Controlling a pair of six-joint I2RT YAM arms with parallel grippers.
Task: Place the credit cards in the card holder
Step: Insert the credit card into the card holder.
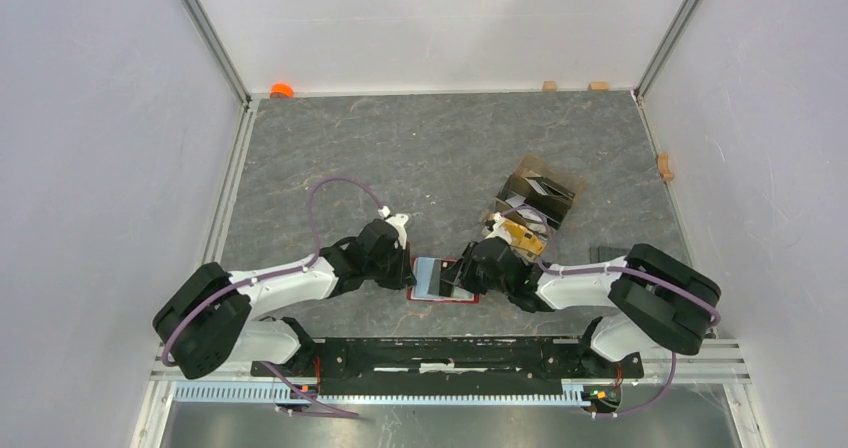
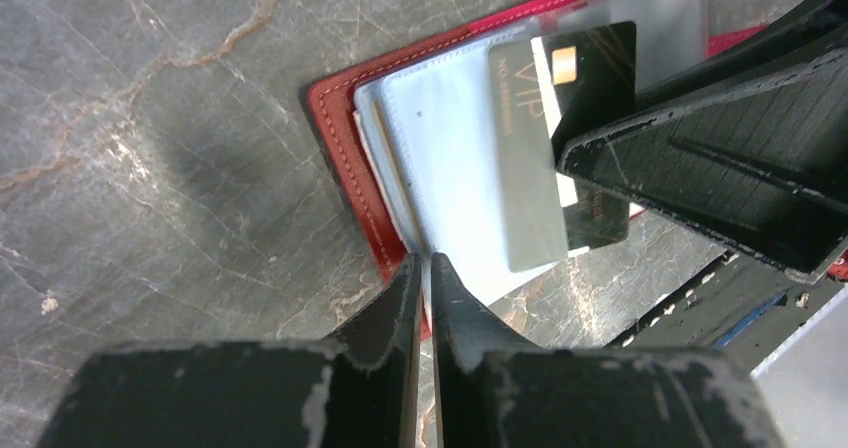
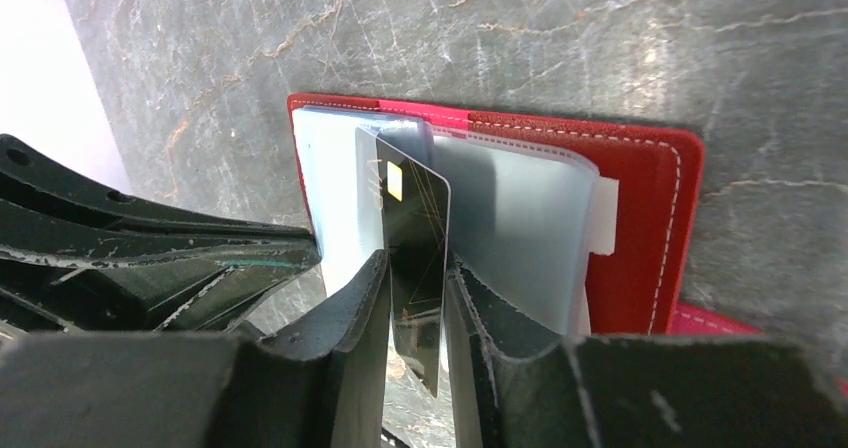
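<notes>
The red card holder (image 1: 443, 280) lies open on the table between both arms, its clear sleeves (image 2: 450, 158) facing up. My left gripper (image 2: 423, 263) is shut on the near edge of a sleeve page. A dark credit card (image 3: 415, 228) with a gold chip stands partly inside a sleeve pocket, and its front end shows through the plastic (image 2: 590, 68). My right gripper (image 3: 415, 268) is open, its fingers either side of the card's rear end with a gap showing beside it. No other credit cards are in view.
A brown cardboard box (image 1: 540, 190) with papers stands behind the right arm, and a yellow-tan item (image 1: 522, 236) lies by its wrist. Small wooden blocks (image 1: 549, 85) and an orange object (image 1: 282, 90) sit at the table's far edge. White walls enclose the table.
</notes>
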